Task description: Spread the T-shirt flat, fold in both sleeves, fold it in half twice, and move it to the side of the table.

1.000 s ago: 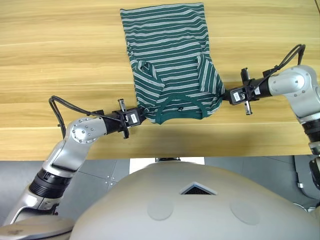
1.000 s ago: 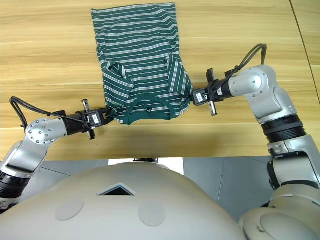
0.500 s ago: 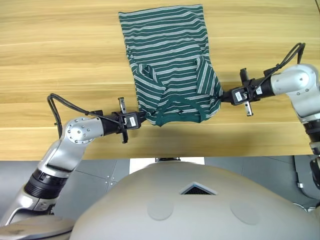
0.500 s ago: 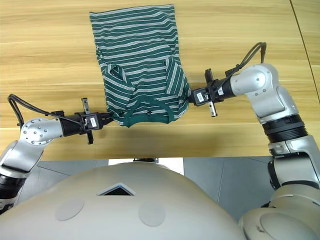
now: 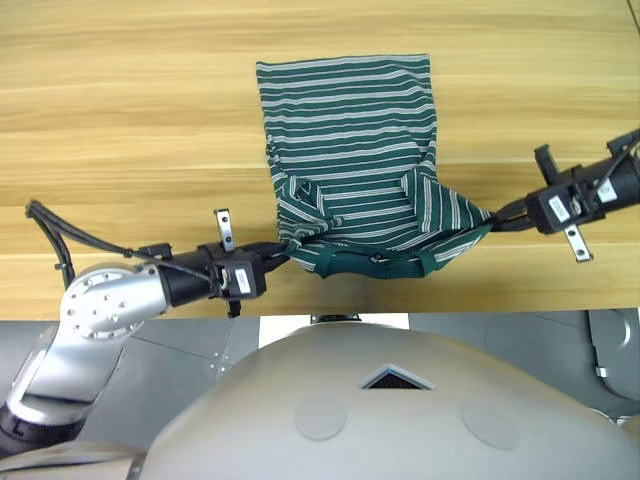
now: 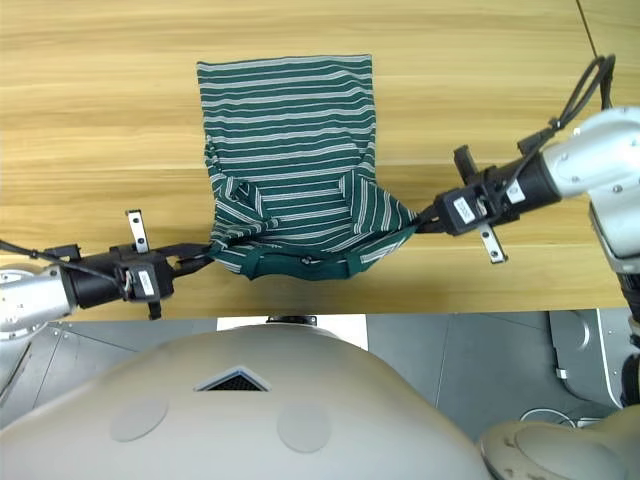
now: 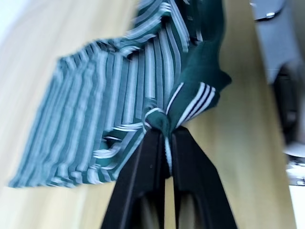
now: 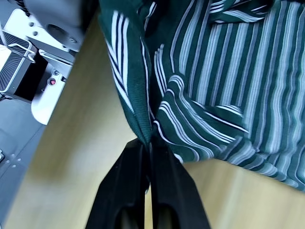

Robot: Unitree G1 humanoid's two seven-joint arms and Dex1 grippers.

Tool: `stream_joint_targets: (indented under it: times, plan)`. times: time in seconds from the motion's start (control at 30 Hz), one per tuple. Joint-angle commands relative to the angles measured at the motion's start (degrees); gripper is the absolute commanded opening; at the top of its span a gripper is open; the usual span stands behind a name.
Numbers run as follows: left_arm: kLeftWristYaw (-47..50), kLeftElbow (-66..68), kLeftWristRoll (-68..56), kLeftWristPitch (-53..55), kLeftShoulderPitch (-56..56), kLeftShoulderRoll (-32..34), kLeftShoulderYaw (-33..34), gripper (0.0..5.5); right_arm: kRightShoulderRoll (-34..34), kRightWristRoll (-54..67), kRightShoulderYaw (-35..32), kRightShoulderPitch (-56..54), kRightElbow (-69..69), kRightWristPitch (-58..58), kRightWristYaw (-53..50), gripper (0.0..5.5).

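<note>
A: Where's the T-shirt [image 5: 350,130] sitting?
B: Mid table [image 5: 120,100], lengthwise. The hem end lies flat on the far side and the neck end is right at the near edge.
A: Look of it?
B: Dark green w/ thin white stripes and a plain green neckband [image 5: 375,262]. Both sleeves [image 5: 300,195] are folded inward on top as 2 flaps w/ stripes running at an angle to the body's. The far part is smooth and the near part is wrinkled.
A: Grippers?
B: The left gripper [image 5: 283,252] is pinched tight on the left shoulder corner, w/ cloth bunched btwn its fingers. The right gripper [image 5: 492,215] is clamped the same way on the right corner.
A: So the neck end's stretched?
B: Yes, it's pulled wide btwn the 2, wider than the hem, and the neckband sags a bit in the middle.
</note>
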Motion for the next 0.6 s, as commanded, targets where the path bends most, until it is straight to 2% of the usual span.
stream_joint_targets:
  times: [0.03,0.13,0.27,0.43,0.5,0.6]
  plan:
    - [-1.93,13.03,-7.11,5.09,-19.33,-1.72,1.34,0.02,8.42,-5.17,7.12,-20.71,18.01,5.02,1.69,0.00]
    - [-5.10,30.40,-11.00,7.96,-35.05,-4.27,0.43,0.02,16.38,-9.89,12.64,-37.74,40.31,5.63,1.78,0.00]
    - [-7.25,52.31,-10.34,8.28,-48.68,-9.65,-2.38,0.02,27.60,-16.74,14.46,-52.31,66.89,3.35,-1.63,0.00]
    - [-6.54,77.45,-3.92,1.70,-60.20,-19.92,-8.35,0.02,35.91,-23.56,15.44,-53.42,82.11,0.02,-10.77,0.00]
    - [1.43,91.48,-0.38,-7.16,-66.49,-24.24,-7.56,0.02,37.87,-25.00,14.31,-52.83,85.37,-0.09,-15.18,0.00]
    - [13.12,106.58,1.07,-14.24,-73.95,-27.41,-3.81,0.02,38.46,-25.58,11.69,-52.33,87.82,0.99,-22.29,0.00]
